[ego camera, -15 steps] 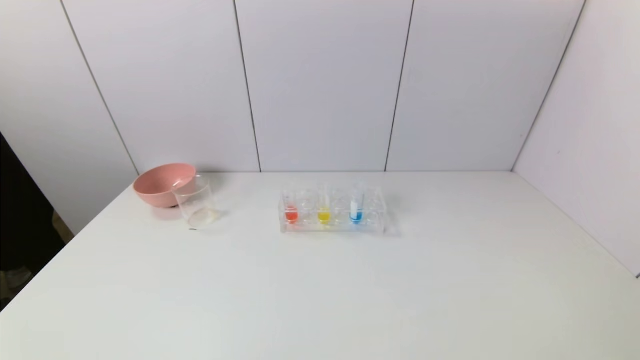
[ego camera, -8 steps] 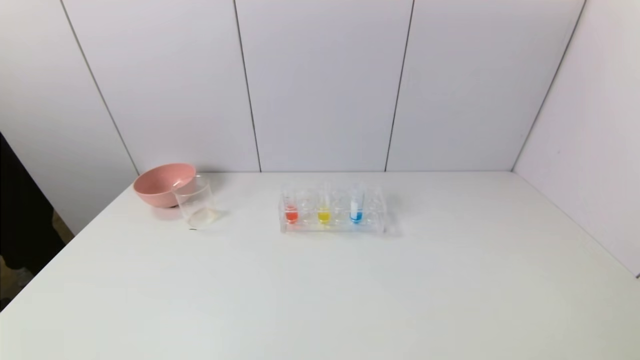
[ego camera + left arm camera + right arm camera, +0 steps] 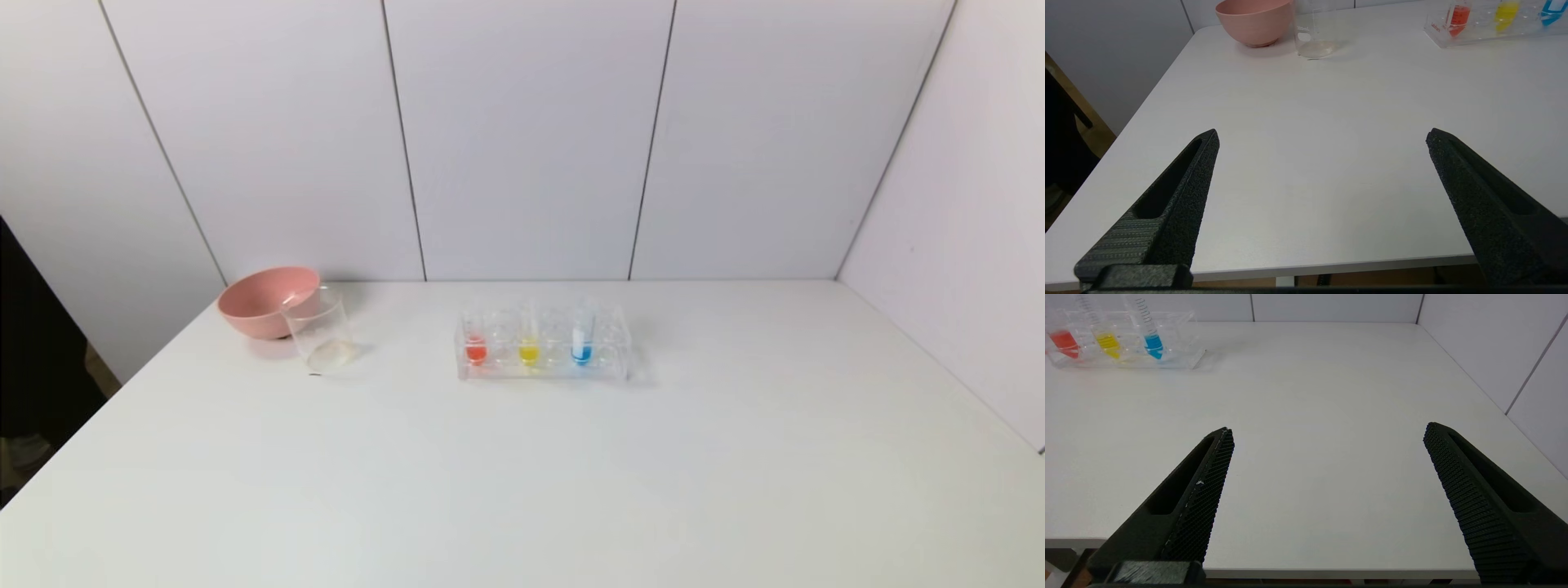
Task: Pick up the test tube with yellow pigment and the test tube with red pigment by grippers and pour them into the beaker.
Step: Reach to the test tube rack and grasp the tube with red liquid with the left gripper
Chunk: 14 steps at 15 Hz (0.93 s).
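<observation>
The red-pigment test tube (image 3: 475,347) and the yellow-pigment test tube (image 3: 529,348) stand upright in a clear rack (image 3: 543,371) at mid-table. They also show in the left wrist view, red (image 3: 1457,16) and yellow (image 3: 1506,11), and in the right wrist view, red (image 3: 1063,342) and yellow (image 3: 1107,341). The clear beaker (image 3: 321,331) stands left of the rack, against the pink bowl; it also shows in the left wrist view (image 3: 1314,30). My left gripper (image 3: 1323,136) and right gripper (image 3: 1327,433) are open and empty at the table's near edge, out of the head view.
A pink bowl (image 3: 265,300) sits at the back left behind the beaker. A blue-liquid tube (image 3: 581,343) stands in the same rack, right of the yellow one. The white table (image 3: 522,474) ends at walls behind and on the right.
</observation>
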Tool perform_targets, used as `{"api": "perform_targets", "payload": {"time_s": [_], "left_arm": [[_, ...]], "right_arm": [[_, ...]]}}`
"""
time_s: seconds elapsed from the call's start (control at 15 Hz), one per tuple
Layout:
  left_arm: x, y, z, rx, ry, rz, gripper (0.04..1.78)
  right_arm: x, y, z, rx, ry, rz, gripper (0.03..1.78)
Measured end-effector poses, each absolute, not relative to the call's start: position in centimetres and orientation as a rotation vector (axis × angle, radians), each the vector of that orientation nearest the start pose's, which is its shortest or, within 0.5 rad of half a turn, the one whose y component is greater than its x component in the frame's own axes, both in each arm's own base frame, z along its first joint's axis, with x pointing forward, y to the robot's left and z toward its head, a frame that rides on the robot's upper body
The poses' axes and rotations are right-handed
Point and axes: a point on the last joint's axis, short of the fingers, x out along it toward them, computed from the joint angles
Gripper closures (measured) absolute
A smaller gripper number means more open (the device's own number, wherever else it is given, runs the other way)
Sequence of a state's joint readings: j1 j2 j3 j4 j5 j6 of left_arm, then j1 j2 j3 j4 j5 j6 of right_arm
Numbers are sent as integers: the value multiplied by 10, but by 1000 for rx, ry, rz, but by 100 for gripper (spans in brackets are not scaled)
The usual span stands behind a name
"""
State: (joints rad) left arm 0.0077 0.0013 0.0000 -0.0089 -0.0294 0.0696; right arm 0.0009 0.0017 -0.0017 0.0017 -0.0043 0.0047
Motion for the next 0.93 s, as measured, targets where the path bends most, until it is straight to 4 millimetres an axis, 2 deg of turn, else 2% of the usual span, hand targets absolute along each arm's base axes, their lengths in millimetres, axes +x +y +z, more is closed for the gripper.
{"api": "perform_targets", "payload": {"time_s": [0.27, 0.53, 0.73, 0.93], "left_arm": [[-24, -1, 82, 45, -29, -22, 5], [-30, -1, 101, 47, -82, -29, 5], [-34, -1, 129, 45, -111, -32, 5], [-31, -2, 166, 9, -125, -57, 5]], "right_arm": [[-23, 0, 76, 5, 2, -4, 11], [-23, 0, 76, 5, 2, -3, 11], [-23, 0, 76, 4, 2, -3, 11], [-23, 0, 76, 5, 2, -3, 11]]}}
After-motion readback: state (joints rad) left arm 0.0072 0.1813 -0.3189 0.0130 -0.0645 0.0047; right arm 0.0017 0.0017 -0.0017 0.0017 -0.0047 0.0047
